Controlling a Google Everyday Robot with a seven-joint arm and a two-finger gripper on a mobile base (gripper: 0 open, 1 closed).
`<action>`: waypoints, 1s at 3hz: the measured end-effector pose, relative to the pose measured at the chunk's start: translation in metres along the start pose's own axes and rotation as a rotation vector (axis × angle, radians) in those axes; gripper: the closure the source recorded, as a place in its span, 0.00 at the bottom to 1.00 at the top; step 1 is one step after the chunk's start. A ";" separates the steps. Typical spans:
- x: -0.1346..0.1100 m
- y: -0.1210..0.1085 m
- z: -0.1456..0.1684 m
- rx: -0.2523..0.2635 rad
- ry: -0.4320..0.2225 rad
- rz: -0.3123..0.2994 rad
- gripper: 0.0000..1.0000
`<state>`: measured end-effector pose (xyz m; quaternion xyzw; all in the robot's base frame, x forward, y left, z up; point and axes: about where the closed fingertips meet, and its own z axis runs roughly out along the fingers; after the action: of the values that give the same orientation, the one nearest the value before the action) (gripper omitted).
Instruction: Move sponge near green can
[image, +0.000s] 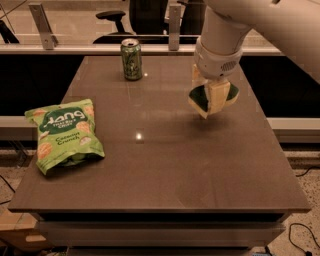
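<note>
Broad dark-brown glossy table (165, 170), filling most of the view. Bulky white robot arm (235, 25) reaching down over its far right part. Flat green "Dang" chip bag (64, 134) lying at the left edge. Pale two-finger gripper (212, 100) at the arm's end, clamped on a small wavy-edged sponge (200, 97), dark green over yellow foam, tilted, over the table's right side. Upright slim green drinks can (132, 60) at the far edge, well apart to the sponge's left.

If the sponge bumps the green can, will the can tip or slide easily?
Probably it tips: the green can is tall, slim and stands upright on the smooth table. It may then roll. The gripper, right of it above the table, holds the sponge.
</note>
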<state>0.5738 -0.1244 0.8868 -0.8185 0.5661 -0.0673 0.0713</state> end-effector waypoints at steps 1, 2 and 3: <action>0.007 -0.016 -0.007 0.013 -0.004 -0.006 1.00; 0.016 -0.038 -0.013 0.030 -0.024 -0.017 1.00; 0.021 -0.063 -0.017 0.045 -0.042 -0.042 1.00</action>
<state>0.6357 -0.1230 0.9164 -0.8296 0.5455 -0.0641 0.1001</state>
